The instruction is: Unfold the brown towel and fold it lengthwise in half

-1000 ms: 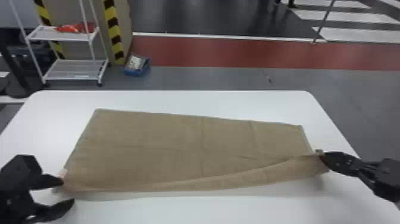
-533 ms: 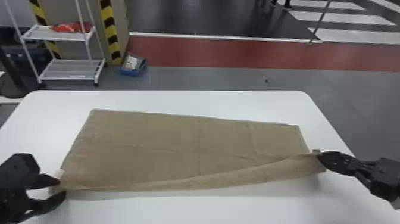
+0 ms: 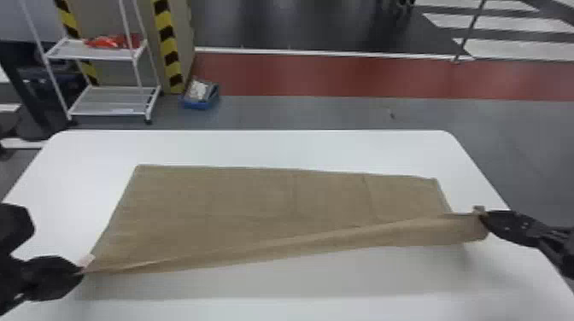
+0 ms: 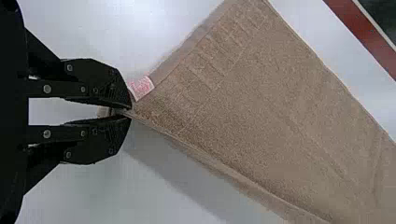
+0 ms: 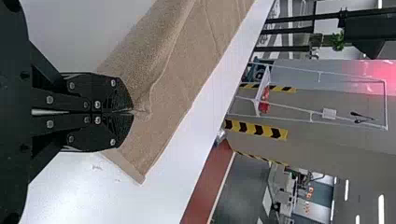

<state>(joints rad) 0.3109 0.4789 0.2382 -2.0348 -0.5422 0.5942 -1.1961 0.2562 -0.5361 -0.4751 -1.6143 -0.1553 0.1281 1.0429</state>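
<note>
tag (image 4: pixel 141 87) w/ pink print — l gripper (image 3: pixel 81 272) jaws, spread b4, now pinching towel (image 3: pixel 256 200) corner — r gripper (image 3: pixel 481 216) jaws pinching towel too

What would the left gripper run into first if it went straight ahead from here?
Probably the brown towel: the left gripper pinches its corner, and the cloth spreads out ahead. Whether it would skim above is hard to judge.

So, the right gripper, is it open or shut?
Shut: the right gripper has its fingertips together on the brown towel, which bunches there.
</note>
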